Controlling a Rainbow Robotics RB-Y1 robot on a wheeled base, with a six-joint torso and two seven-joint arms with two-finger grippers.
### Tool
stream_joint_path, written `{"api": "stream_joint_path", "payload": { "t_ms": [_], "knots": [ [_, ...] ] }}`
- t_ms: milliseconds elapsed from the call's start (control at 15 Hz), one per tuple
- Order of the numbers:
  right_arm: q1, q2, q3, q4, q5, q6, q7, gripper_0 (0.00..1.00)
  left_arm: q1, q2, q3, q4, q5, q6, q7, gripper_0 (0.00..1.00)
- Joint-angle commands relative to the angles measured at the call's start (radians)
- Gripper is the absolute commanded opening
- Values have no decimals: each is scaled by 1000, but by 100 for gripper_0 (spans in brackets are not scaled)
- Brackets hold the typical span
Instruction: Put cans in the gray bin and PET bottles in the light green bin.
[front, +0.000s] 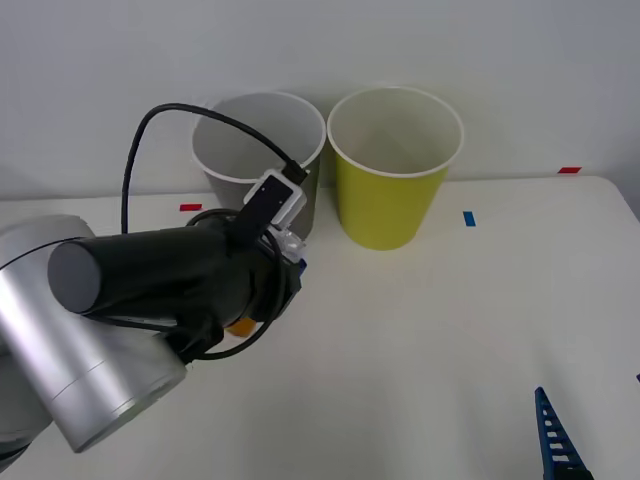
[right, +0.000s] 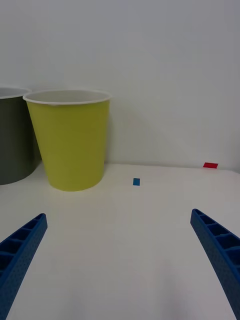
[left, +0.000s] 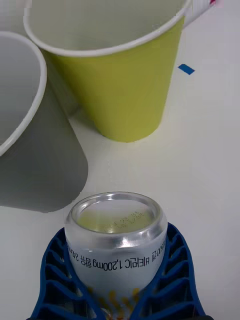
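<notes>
Left gripper: the left gripper (left: 117, 295) was clamped on the can (left: 116, 240), its blue ribbed fingers (left: 55, 280) curved around both sides of the can's body. In the front view the arm's dark wrist and silver forearm covered most of it, and a blue fingertip (front: 297, 266) peeked out just in front of the gray bin.

Can: it was held end-on toward the wrist camera, silver rim and concave end facing up (small printed text ran around the body below the rim). A sliver of orange (front: 240, 326) showed under the wrist in the front view. The can was held up above the table near the gray bin and apart from it, not inside either bin.

Gray bin: the gray bin (front: 312, 188) stood upright at the back of the table (front: 450, 330), on the robot's left of the pair, white rim up, pale inside. The left wrist view showed its wall (left: 40, 170) close beside the can.

Light green bin: the light green bin (front: 385, 205) stood upright just beside the gray one, on its right; whether the two touched could not be told. It also appeared at (right: 72, 145) and (left: 125, 95).

Right gripper: the right gripper (right: 120, 260) was held still well above the table near the front right corner, fingers spread wide apart and holding nothing; one blue finger (front: 552, 435) showed at the front view's lower edge.

Tape marks: a small blue mark (front: 469, 218) lay on the table right of the green bin, and red marks (front: 569, 170) lay along the back edge.
</notes>
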Motion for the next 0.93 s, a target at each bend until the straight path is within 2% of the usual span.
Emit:
{"api": "stream_joint_path", "payload": {
  "t_ms": [67,200,400,800,933],
  "knots": [
    [0,0,0,0,0,0,0,100,0,-30,74,-55,19,0,-11,0],
    [0,0,0,0,0,0,0,100,0,-71,155,-93,25,0,-17,0],
    [0,0,0,0,0,0,0,100,0,-116,270,-133,80,0,-31,0],
    [0,0,0,0,0,0,0,100,0,-191,522,-133,192,-2,-46,0],
    [0,0,0,0,0,0,0,100,0,-197,574,-133,198,-2,-49,0]
  ]
}}
